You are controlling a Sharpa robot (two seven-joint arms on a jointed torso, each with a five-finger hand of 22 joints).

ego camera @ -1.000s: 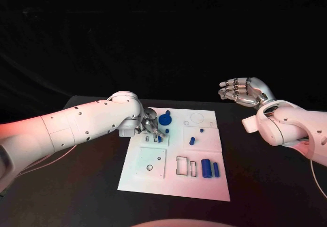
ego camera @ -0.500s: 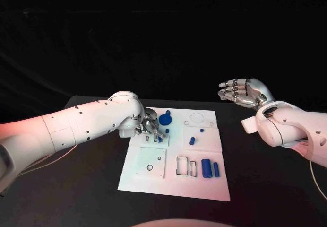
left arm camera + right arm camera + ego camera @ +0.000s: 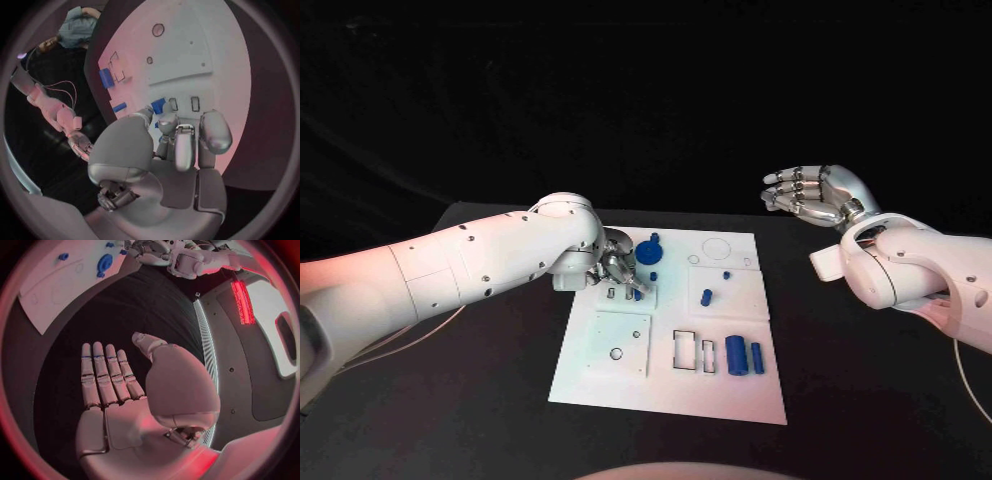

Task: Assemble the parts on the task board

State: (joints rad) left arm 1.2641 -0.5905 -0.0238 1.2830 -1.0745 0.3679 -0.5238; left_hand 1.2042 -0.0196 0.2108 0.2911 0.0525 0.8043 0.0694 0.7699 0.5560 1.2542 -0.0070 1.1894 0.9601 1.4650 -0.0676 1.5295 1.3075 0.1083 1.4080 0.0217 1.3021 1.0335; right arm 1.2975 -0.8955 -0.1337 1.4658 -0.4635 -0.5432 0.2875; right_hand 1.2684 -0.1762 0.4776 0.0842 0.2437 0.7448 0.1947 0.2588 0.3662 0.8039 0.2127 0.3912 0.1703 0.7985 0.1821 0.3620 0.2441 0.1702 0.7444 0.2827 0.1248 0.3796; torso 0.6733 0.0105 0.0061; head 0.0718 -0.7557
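Note:
The white task board (image 3: 733, 390) lies in the middle of the black table. My left hand (image 3: 620, 265) is over its far left part, beside a blue round disc (image 3: 651, 251). In the left wrist view the left hand (image 3: 178, 142) has its fingers curled, and the fingertips pinch a small blue part (image 3: 158, 106) just over two small rectangular slots (image 3: 195, 103). My right hand (image 3: 812, 192) is raised beyond the board's far right corner, fingers together and holding nothing; its flat palm (image 3: 125, 390) faces mostly sideways.
Two blue cylinders (image 3: 744, 356) lie next to rectangular cut-outs (image 3: 685, 351) near the board's front. Small blue pieces (image 3: 707, 296) are scattered mid-board. A square plate with a round hole (image 3: 620, 345) is at the front left. Black table surrounds the board.
The left hand's fingers have shifted slightly over the slots. The right hand has stayed where it was.

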